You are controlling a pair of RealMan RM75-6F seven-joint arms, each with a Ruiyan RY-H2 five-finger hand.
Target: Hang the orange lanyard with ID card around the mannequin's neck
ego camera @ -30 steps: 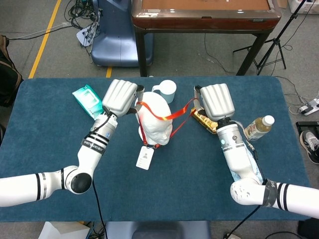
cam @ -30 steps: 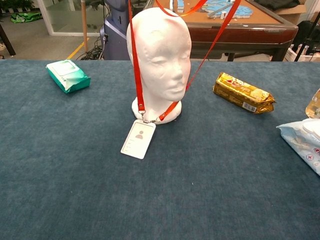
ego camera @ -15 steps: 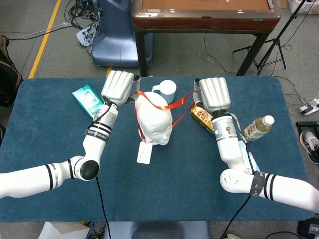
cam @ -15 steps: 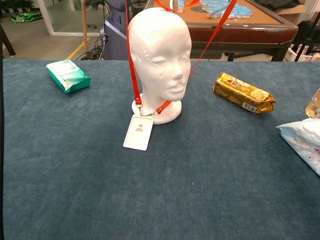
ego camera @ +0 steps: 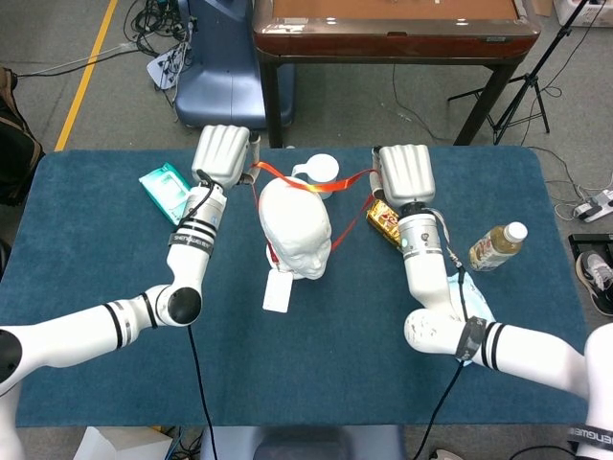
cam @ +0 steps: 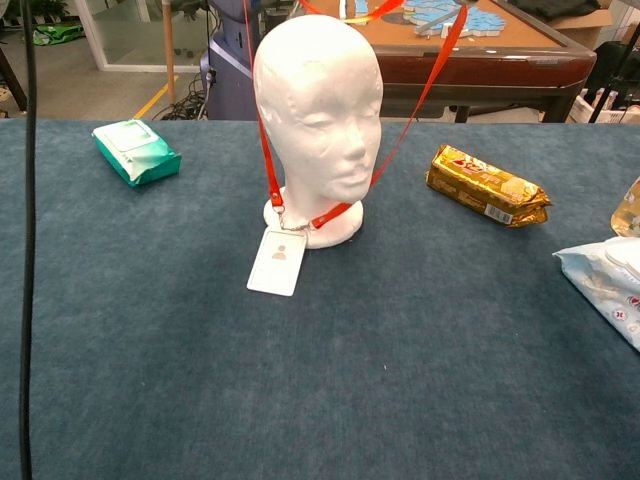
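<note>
Both the left hand [ego camera: 221,153] and right hand [ego camera: 405,173] are holding the orange lanyard [ego camera: 311,185] spread behind the mannequin [ego camera: 295,229], fingers closed on the strap, risking snagging the crown and tipping it.

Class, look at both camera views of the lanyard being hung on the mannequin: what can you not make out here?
- Left hand and right hand: head view shows only their backs, hiding the grip on the lanyard; chest view cuts both off.
- Lanyard's top: cut off by the chest view's upper edge.
- ID card print: too small.
- Mannequin neck: hidden beneath its head, head view.

Orange lanyard [ego camera: 308,182] behind mannequin head [ego camera: 294,227]
</note>
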